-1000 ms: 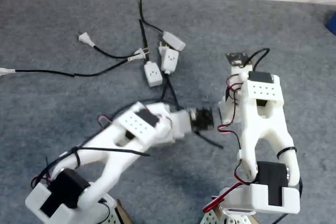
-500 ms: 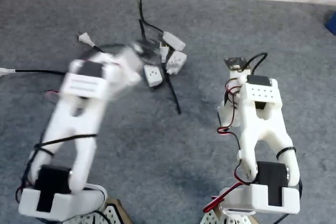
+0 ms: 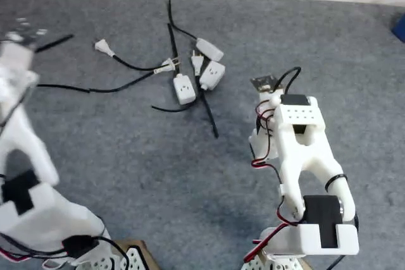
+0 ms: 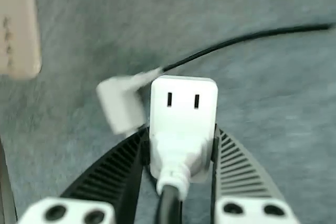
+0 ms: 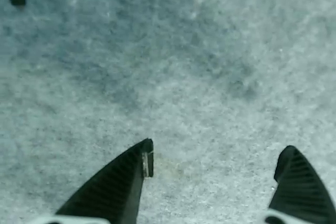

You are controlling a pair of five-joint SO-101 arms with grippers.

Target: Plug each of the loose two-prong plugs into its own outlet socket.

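My left gripper (image 4: 181,129) is shut on a white outlet socket (image 4: 184,103) whose two slots face the camera. A white two-prong plug (image 4: 121,106) lies blurred right beside that socket, with a black cord (image 4: 247,40) running off behind. In the high view the left arm (image 3: 19,74) stands at the table's far left edge. My right gripper (image 5: 215,156) is open over bare carpet. Three more sockets (image 3: 183,88) (image 3: 213,74) and loose plugs (image 3: 103,47) (image 3: 168,64) (image 3: 209,49) lie at the table's middle back.
Grey carpet (image 3: 158,169) covers the table. Black cords (image 3: 95,88) trail from the left edge to the socket cluster, and one cord end (image 3: 212,128) points toward the right arm (image 3: 297,131). A pale block (image 4: 16,24) shows at the edge of the left wrist view.
The left arm swung from the table's centre up past the socket cluster to the far left edge. One socket in the cluster tilted. The right arm shifted slightly left.
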